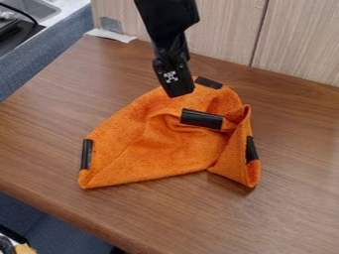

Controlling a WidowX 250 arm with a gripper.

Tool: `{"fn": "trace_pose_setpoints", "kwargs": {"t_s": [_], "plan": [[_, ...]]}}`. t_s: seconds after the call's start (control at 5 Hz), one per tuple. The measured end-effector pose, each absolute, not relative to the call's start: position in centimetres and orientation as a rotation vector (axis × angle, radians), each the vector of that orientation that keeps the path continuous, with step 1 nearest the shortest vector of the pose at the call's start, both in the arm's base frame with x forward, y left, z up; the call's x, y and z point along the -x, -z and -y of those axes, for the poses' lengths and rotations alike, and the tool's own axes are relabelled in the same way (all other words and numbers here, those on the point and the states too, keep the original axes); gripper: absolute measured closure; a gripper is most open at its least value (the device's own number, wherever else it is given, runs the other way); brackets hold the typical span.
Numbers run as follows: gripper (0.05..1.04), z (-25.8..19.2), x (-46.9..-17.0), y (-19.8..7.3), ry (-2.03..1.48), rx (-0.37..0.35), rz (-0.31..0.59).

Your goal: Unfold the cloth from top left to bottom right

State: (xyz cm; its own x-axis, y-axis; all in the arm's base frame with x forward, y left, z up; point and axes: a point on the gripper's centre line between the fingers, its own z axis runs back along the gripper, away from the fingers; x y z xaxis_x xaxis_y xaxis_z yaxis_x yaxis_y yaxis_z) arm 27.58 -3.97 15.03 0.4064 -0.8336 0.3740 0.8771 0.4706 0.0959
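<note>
orange cloth (129, 144): mid-table (291, 208), part-folded | black claw (180, 93): above cloth's upper part, can't tell if open or closed | why: we guess poised near folded-in black tab (201, 119) for pulling lower right

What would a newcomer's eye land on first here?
Probably the bright orange cloth, rumpled and partly folded in the middle of the brown wooden table, with dark strips along its edges and one dark strip lying across its upper middle. Next, the black robot arm coming in from the top edge, its pincer pointing down at the cloth's upper part.
</note>
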Motion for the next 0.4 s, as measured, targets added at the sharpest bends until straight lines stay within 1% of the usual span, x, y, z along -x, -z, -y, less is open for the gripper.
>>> {"fn": "trace_pose_setpoints", "kwargs": {"t_s": [0.2,0.4], "plan": [[0.084,4.0,-27.5,-14.4,1.083,0.135,0.376],[0.084,5.9,-27.3,-13.6,1.165,0.154,0.355]]}}
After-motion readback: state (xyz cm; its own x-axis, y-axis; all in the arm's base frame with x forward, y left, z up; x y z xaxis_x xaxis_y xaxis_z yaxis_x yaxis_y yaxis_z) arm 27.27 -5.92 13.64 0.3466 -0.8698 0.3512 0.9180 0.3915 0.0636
